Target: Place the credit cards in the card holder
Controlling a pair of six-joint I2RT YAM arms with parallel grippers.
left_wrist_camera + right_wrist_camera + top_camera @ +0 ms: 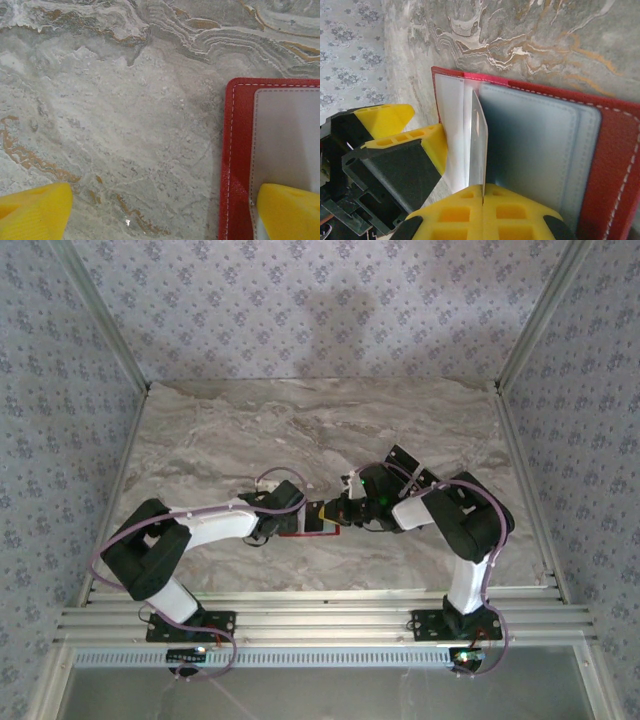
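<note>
Card holder (615,170) open; right claw (483,195) pinches thin sheet (476,145), perhaps card.

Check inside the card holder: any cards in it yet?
The open card holder shows grey pockets. One thin card, pinched by the right end effector, stands edge-on at a pocket's mouth. Whether cards sit within the pockets is hidden.

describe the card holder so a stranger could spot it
On the marble table, look where the left gripper and right gripper meet. The card holder lies open beneath them: flat, red with white stitching, grey inside, unlike the yellow fingers.
</note>
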